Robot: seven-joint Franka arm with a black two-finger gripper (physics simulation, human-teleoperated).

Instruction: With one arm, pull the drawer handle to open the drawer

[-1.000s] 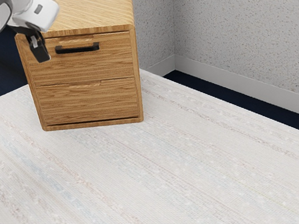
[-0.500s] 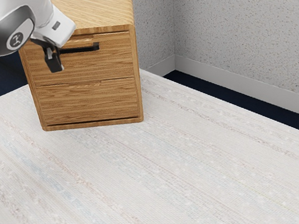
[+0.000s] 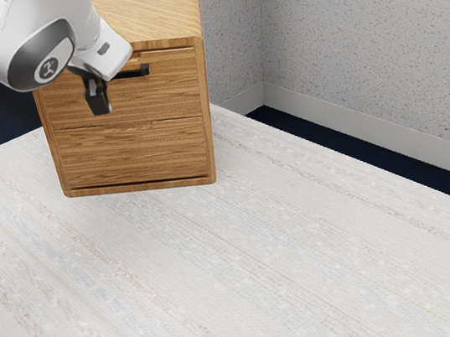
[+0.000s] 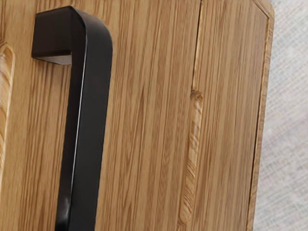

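Observation:
A small wooden cabinet (image 3: 140,143) with two drawers stands at the back left of the table. The top drawer (image 3: 166,83) sits flush with the front and carries a black bar handle (image 3: 137,71). My gripper (image 3: 97,99) hangs right in front of that drawer, over the handle's end at the exterior view's left, and the hand hides most of the bar. In the wrist view the handle (image 4: 84,120) runs close under the hand along the wood grain, with the seam to the lower drawer (image 4: 226,120) beside it.
The pale woven-looking table (image 3: 279,261) stretches wide to the exterior view's right and toward the front. A grey wall corner (image 3: 253,37) stands behind the cabinet, with dark floor (image 3: 380,153) beyond the table's far edge.
My hand has moved toward the exterior view's right and slightly down, from the cabinet's left edge to in front of the top drawer, now covering the handle's left part. The drawer has not moved.

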